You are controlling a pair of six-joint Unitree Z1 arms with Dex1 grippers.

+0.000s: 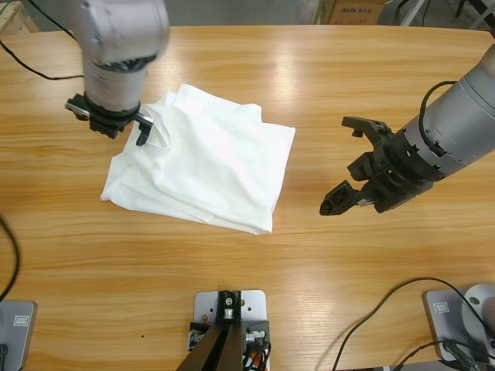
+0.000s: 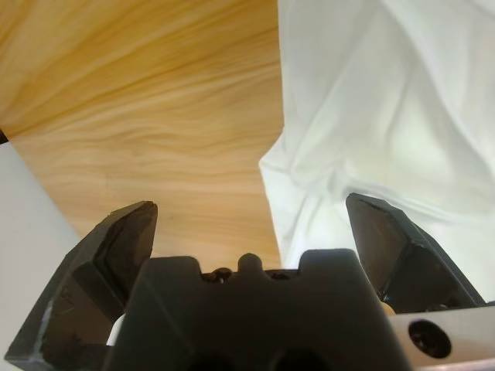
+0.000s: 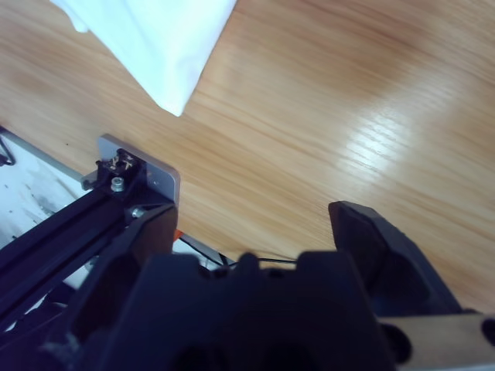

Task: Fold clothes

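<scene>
The clothes are one white T-shirt [image 1: 216,162], lying partly folded and rumpled on the wooden table, left of the middle in the high view. My left gripper [image 1: 112,122] hangs over the shirt's upper left edge, open. In the left wrist view its own gripper [image 2: 251,209] straddles the edge of the shirt [image 2: 387,116], one jaw over bare wood and the other over cloth. My right gripper [image 1: 340,165] stands open above bare table to the right of the shirt, apart from it. The right wrist view shows that gripper [image 3: 254,212] with only a corner of the shirt [image 3: 162,46] at top left.
Bare wooden table [image 1: 309,270] lies in front of and to the right of the shirt. A cardboard box [image 1: 356,9] stands beyond the far edge. A black cable [image 1: 31,66] runs over the table's far left corner.
</scene>
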